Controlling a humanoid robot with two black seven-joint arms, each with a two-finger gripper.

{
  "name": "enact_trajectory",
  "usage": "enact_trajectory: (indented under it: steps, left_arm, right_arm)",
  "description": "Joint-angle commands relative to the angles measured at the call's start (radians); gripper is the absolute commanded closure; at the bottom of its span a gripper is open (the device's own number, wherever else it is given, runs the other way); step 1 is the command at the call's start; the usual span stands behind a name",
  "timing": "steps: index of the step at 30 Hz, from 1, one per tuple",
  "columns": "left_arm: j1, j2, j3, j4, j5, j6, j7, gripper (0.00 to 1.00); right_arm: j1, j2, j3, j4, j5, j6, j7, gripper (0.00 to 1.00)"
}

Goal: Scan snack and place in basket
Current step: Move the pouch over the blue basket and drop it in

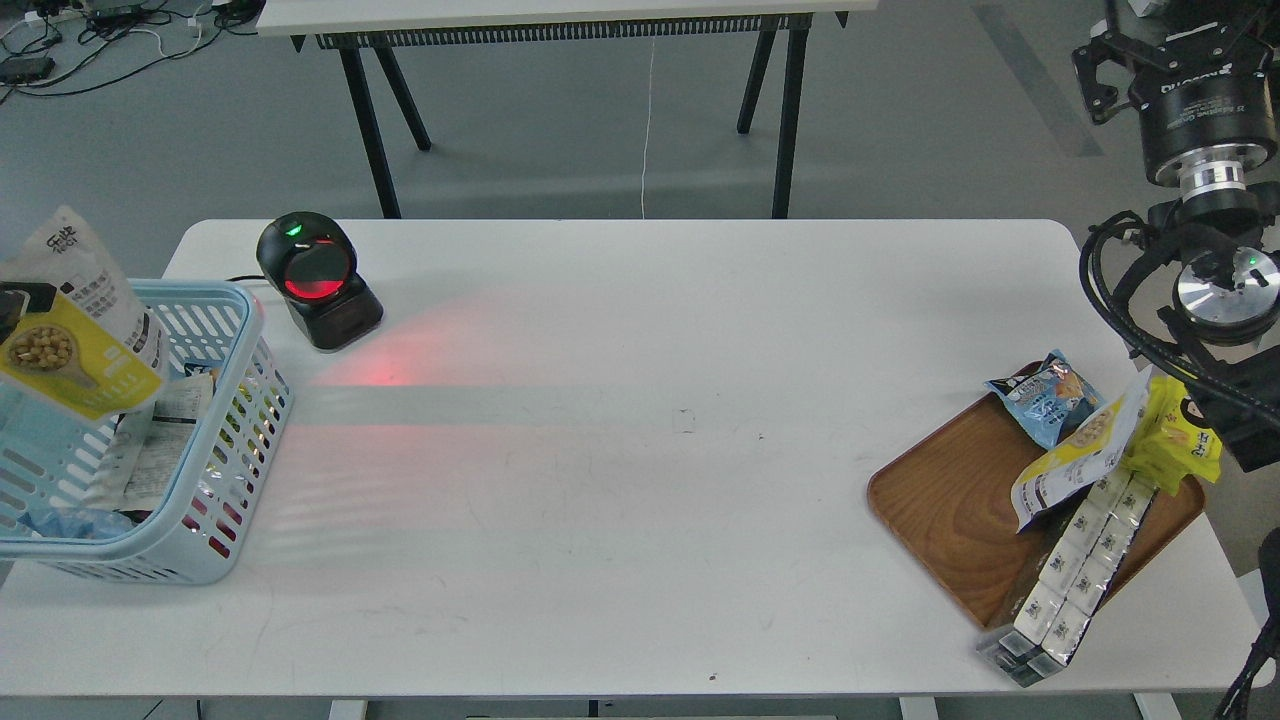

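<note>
The snack (75,320), a yellow and white pouch picturing round beige balls, hangs tilted over the far left part of the light blue basket (245,420), its lower edge below the rim. My left gripper (22,300) shows only as a black finger at the left edge, clamped on the pouch's left side. My right gripper (1150,45) is high at the far right, off the table and away from any object; its fingers cannot be told apart.
A black scanner (318,278) with a red window stands right of the basket and casts red light on the table. The basket holds other packets (160,440). At the right, a brown wooden tray (950,500) holds a blue packet (1045,395), a cookie pouch (1080,450) and long boxes (1075,560).
</note>
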Motion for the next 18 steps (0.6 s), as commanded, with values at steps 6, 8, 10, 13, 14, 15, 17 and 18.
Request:
enact_trajectory:
  steps: [6, 8, 10, 13, 14, 15, 17, 18]
  left_arm:
    - [-0.002, -0.014, -0.007, -0.006, -0.004, 0.0, 0.0, 0.92]
    - [-0.002, -0.017, -0.013, -0.006, -0.027, 0.0, 0.0, 0.85]
    - [-0.009, -0.017, -0.016, 0.0, -0.082, 0.0, 0.0, 0.73]
    - [-0.022, -0.014, -0.056, 0.007, -0.198, 0.0, 0.0, 0.48]
    - [-0.022, -0.014, -0.083, 0.02, -0.252, 0.0, 0.0, 0.42]
    - [-0.022, -0.015, -0.108, 0.035, -0.301, 0.0, 0.0, 0.39]
    - [-0.015, -0.026, -0.14, 0.075, -0.407, 0.0, 0.0, 0.2]
    - [-0.015, -0.049, -0.146, 0.098, -0.466, 0.0, 0.0, 0.09]
  right_arm:
    - [-0.001, -0.004, -0.001, 0.0, 0.0, 0.0, 0.0, 0.01]
    - [-0.001, -0.004, -0.002, 0.0, 0.0, 0.0, 0.0, 0.01]
    - [-0.001, -0.005, -0.004, 0.0, 0.0, 0.0, 0.0, 0.01]
    - [0.0, -0.009, -0.006, 0.0, 0.0, 0.0, 0.0, 0.01]
    - [-0.001, -0.01, -0.006, 0.0, 0.0, 0.0, 0.0, 0.01]
    - [0.0, -0.01, -0.006, 0.0, 0.0, 0.0, 0.0, 0.01]
    - [0.0, -0.012, -0.006, 0.0, 0.0, 0.0, 0.0, 0.01]
    - [0.0, -0.013, -0.006, 0.0, 0.0, 0.0, 0.0, 0.01]
